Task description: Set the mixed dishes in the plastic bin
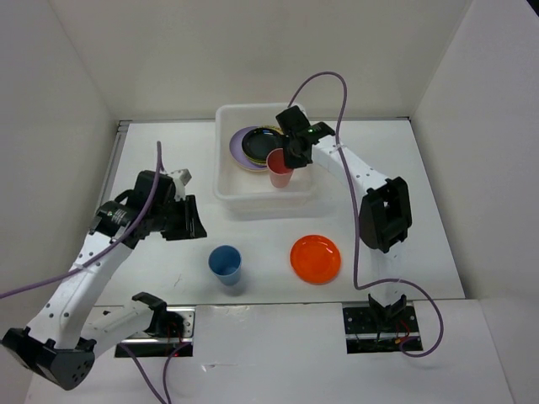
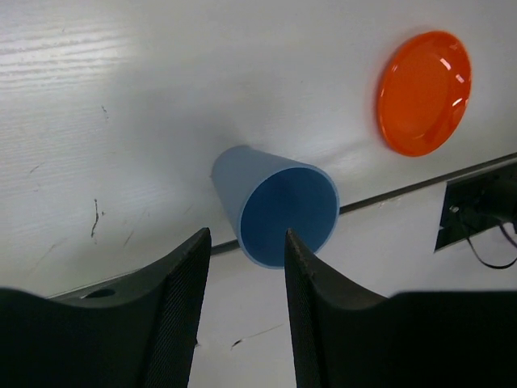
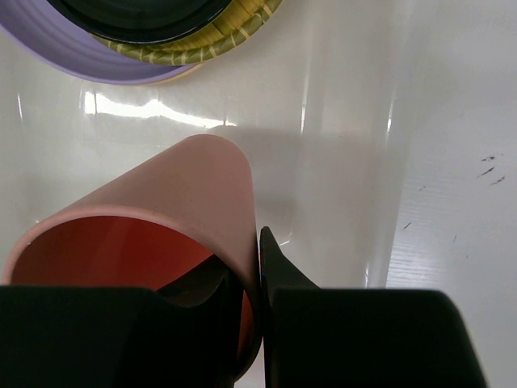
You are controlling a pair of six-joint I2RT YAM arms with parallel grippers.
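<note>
The white plastic bin stands at the back middle and holds stacked plates: lilac, tan woven-patterned and glossy black on top. My right gripper is shut on the wall of the pink-red cup, one finger inside it, and holds it over the bin's floor. The blue cup stands upright on the table. The orange plate lies to its right. My left gripper is open and empty, left of and behind the blue cup.
Two black mounting plates with cables sit at the table's near edge. White enclosure walls close in on the left, right and back. The right arm's forearm reaches over the table right of the bin.
</note>
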